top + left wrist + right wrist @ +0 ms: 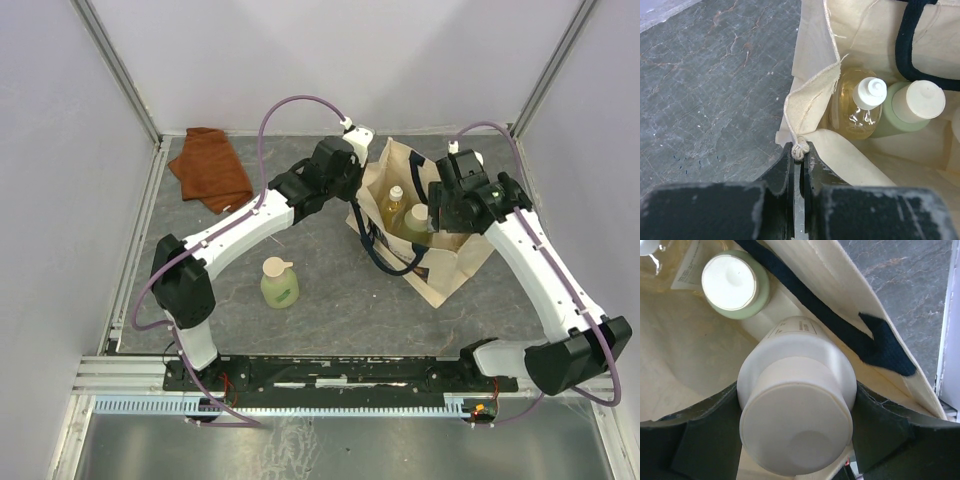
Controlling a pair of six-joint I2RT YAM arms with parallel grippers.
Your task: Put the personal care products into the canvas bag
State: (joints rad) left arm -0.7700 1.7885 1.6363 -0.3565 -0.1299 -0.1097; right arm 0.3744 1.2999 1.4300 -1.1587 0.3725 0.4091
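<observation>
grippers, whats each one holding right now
Left gripper: closed, pinching the rim of the canvas bag.
Right gripper: closed on the cream-white bottle, inside the bag.

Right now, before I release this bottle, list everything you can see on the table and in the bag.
canvas bag: one, cream with navy handles, right of centre on the table, mouth open.
amber bottle: one, clear amber with a white cap, inside the bag.
capped green bottle: one, pale green with a cream cap, inside the bag beside the amber one.
cream-white bottle: one, at the bag's mouth, between the right fingers.
spout bottle: one, pale green with a cream spout cap, on the table left of the bag.
cloth: one, rust-brown, far left corner.
table: one, dark grey.
left gripper: shut on the bag's rim.
right gripper: shut on the cream-white bottle.
</observation>
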